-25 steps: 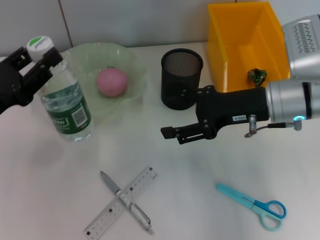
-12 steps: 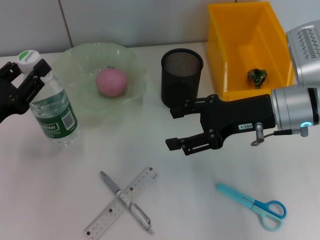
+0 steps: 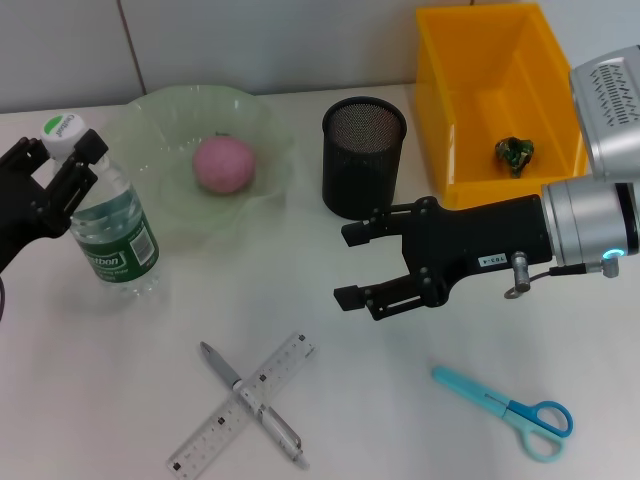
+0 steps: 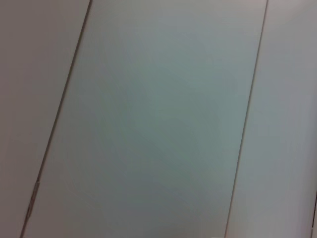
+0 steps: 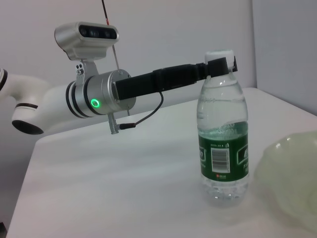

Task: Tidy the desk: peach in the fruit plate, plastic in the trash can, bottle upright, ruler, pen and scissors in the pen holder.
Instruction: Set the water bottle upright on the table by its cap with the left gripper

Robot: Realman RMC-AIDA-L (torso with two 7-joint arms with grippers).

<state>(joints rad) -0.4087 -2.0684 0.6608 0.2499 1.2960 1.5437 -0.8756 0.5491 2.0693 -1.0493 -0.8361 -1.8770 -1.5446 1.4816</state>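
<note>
A clear bottle (image 3: 112, 232) with a green label and white cap stands upright on the table, left of the plate. My left gripper (image 3: 60, 152) is shut on its neck just under the cap; the right wrist view shows this too (image 5: 220, 65). The pink peach (image 3: 222, 163) lies in the pale green fruit plate (image 3: 160, 115). The green plastic (image 3: 513, 152) lies in the yellow trash can (image 3: 440, 110). My right gripper (image 3: 355, 265) is open and empty, in front of the black mesh pen holder (image 3: 363, 160). The ruler (image 3: 285, 362) and pen (image 3: 222, 368) lie crossed at the front. The blue scissors (image 3: 505, 410) lie front right.
The left wrist view shows only a bare wall. The right wrist view shows the bottle (image 5: 223, 144) with the plate's rim (image 5: 292, 168) beside it.
My left gripper has carried the bottle to the left and down onto the table. My right gripper has shifted a little toward the front.
</note>
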